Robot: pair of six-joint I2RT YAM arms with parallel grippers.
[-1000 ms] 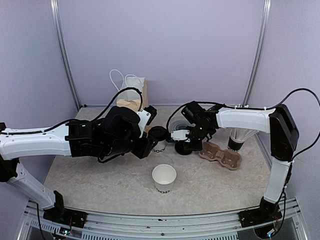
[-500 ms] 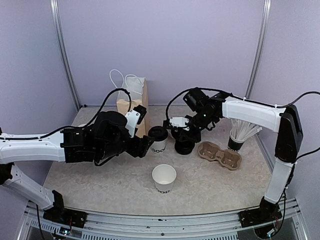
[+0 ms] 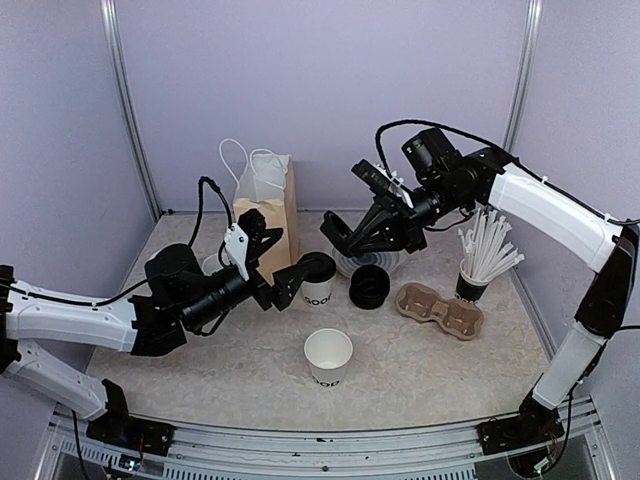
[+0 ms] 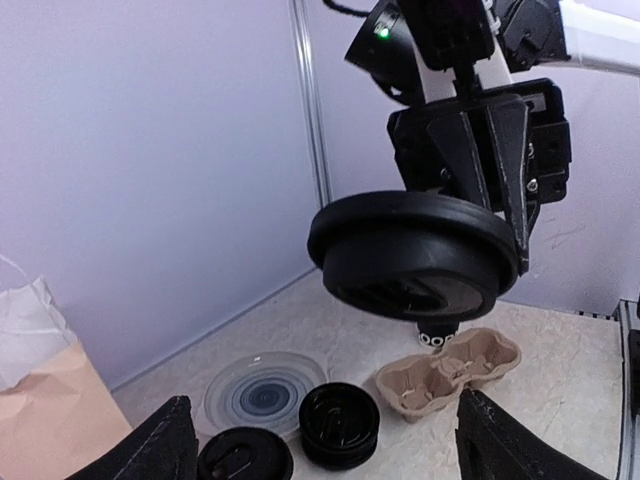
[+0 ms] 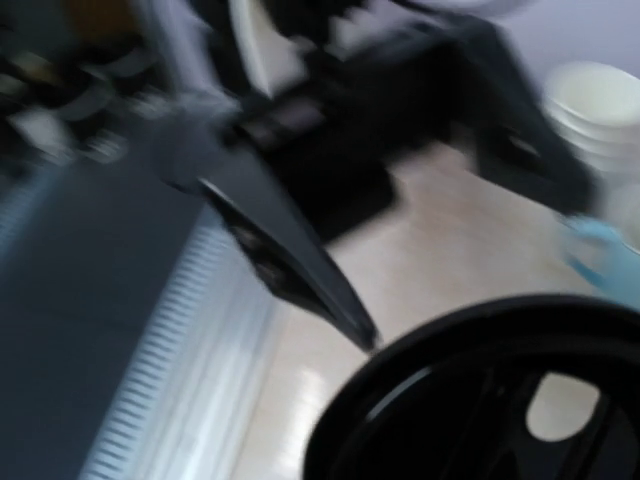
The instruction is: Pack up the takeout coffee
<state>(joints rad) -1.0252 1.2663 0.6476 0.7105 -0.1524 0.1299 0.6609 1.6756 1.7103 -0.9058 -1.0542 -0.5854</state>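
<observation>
Several black lids show, one on the takeout coffee (image 3: pixel 319 288) and one up in the air. The coffee, a white paper cup with black lettering, stands upright on the surface (image 3: pixel 200 360) just to the right of the brown paper bag (image 3: pixel 268 212), with its lid (image 3: pixel 316 264) on top. The left tool (image 3: pixel 290 258) is in front of the bag with its fingers spread wide; they are well above the height of the cup and nothing is gripped between them. The right tool (image 3: pixel 348 232) is raised off the surface to the right of the bag, above and behind the coffee. Its fingers are pinching the rim of the second lid (image 4: pixel 415 255), which hangs tilted. The right wrist view is blurred but shows that lid's edge. Farther right of the bag are a stack of black lids (image 3: pixel 370 287), a cardboard cup carrier (image 3: pixel 440 308) and a cup of straws (image 3: pixel 485 258). An open white cup (image 3: pixel 328 357) stands well in front of the bag, toward the arms' bases.
</observation>
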